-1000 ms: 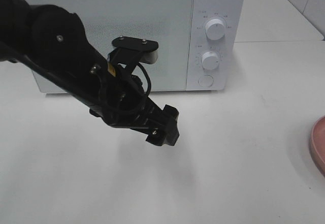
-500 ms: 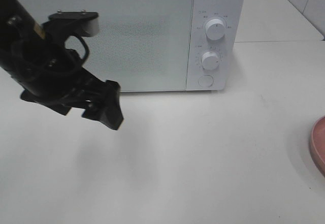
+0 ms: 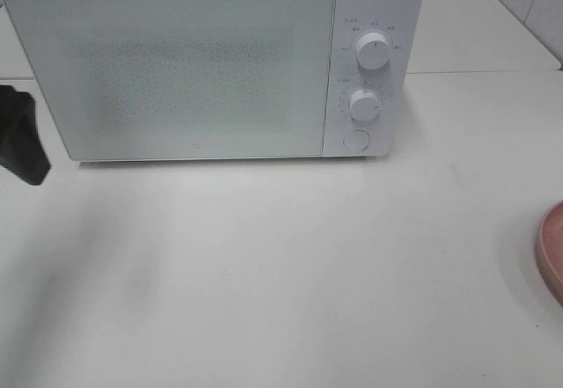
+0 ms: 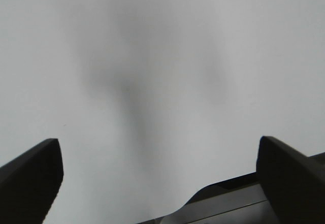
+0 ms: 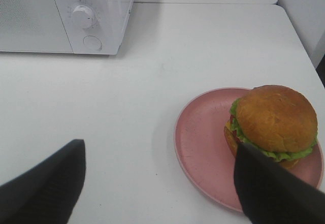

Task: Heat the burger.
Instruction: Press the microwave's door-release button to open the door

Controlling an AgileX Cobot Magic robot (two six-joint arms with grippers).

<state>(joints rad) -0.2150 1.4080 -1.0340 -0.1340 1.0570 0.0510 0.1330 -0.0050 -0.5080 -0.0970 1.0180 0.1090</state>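
1. On the white counter (image 3: pixel 308 274) a white microwave (image 3: pixel 211 62) stands at the back with its door shut; two round knobs (image 3: pixel 374 51) sit one above the other on its control panel, with a round button (image 3: pixel 355 140) below them.
2. At the right edge of the high view only a sliver of the pink plate (image 3: pixel 552 252) shows.
3. From the right wrist view, the burger (image 5: pixel 273 124) sits on that plate (image 5: pixel 203 137), towards the side away from the microwave (image 5: pixel 66 16), well apart from it.
4. The right pincer (image 5: pixel 160 183) hangs above the counter with its dark fingers (image 5: pixel 45 183) wide apart and nothing between them; one finger overlaps the plate's rim and the burger's edge in the picture, though contact cannot be judged.
5. The left pincer (image 4: pixel 160 176) also stands wide apart and empty over bare counter (image 4: pixel 162 56), where a soft shadow lies.
6. A dark shape (image 3: pixel 22 137) at the far left edge of the high view, just beside the microwave's corner, is probably part of the left arm.
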